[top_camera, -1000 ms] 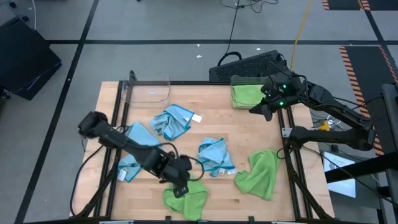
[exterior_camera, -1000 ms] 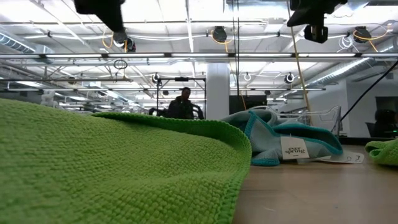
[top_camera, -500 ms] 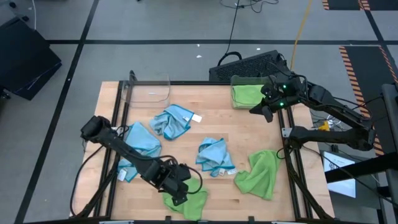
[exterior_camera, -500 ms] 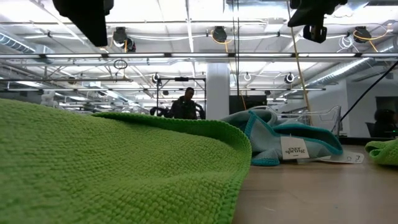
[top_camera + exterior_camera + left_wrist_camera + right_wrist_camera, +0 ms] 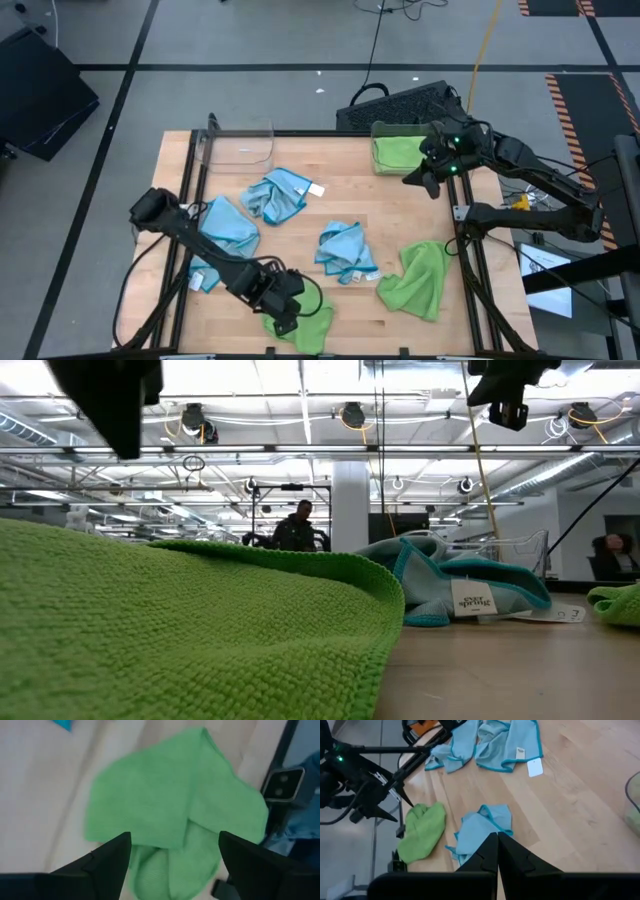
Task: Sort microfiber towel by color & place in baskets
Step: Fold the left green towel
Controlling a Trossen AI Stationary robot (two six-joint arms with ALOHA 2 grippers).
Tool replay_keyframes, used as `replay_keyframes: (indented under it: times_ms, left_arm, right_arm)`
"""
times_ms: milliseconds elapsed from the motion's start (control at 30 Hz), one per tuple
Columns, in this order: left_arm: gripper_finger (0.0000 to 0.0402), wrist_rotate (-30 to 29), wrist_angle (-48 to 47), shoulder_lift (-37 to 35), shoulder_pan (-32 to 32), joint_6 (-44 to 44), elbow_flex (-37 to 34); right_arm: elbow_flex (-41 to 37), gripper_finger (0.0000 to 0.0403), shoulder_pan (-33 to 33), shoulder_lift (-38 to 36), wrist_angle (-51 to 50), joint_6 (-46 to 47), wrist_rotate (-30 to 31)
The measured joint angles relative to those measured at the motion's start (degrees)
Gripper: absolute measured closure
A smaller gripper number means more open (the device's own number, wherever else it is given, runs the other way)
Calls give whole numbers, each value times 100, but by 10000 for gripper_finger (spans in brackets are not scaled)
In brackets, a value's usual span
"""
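Observation:
A crumpled green towel [image 5: 305, 328] lies at the table's near edge. My left gripper [image 5: 172, 865] hangs open above it, pointing steeply down, with a finger on either side of the towel [image 5: 175, 815] and clear of it. Three blue towels [image 5: 280, 192] [image 5: 228, 226] [image 5: 345, 250] and a second green towel [image 5: 415, 278] lie crumpled on the wood. A clear basket [image 5: 240, 148] stands at the far left. The far-right basket [image 5: 395, 152] holds green cloth. Beside that basket my right gripper [image 5: 425, 176] hovers, shut [image 5: 497, 851] on nothing.
Black frame rails [image 5: 185, 190] run along the table's left and right sides. A dark box [image 5: 400, 100] sits behind the far edge. The low view is half filled by the near green towel [image 5: 180, 630]. Beyond it lies a blue towel [image 5: 450, 585], with people in the room behind.
My left gripper has moved down and toward the table's near edge, coming over the near green towel. The towels have not moved.

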Motion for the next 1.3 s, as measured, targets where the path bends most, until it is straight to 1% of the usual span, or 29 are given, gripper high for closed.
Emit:
replay_keyframes:
  times_ms: [233,367,533,633,733,833,1067,1133,1233,1300]
  left_arm:
    - [91,60,743,0,-189,-574,-553]
    - [92,64,938,0,-253,-712,-778]
    - [115,161,989,0,-258,-859,-1009]
    - [135,90,1246,0,-256,-876,-1150]
    - [153,71,1696,0,-238,-774,-1284]
    - [163,42,1781,0,-238,-634,-1319]
    - [153,-113,1765,21,-251,-131,-1319]
    - [152,-35,1994,109,-236,143,-1319]
    - [152,238,2389,307,-244,438,-1246]
    - [158,320,2315,420,-244,451,-1135]
  right_arm:
    - [0,403,-1,-34,-173,-165,4]
    - [0,403,1,-35,-165,-178,7]
    - [0,403,0,-37,-165,-184,9]
    - [0,403,0,-37,-165,-226,11]
    - [0,403,0,-37,-164,-242,12]
    - [0,403,0,-37,-163,-242,13]
    - [0,403,0,-37,-122,-283,15]
    - [0,403,-1,-36,-122,-283,15]
    - [0,403,-1,-37,-127,-281,17]
    - [0,403,1,-35,-153,-248,16]
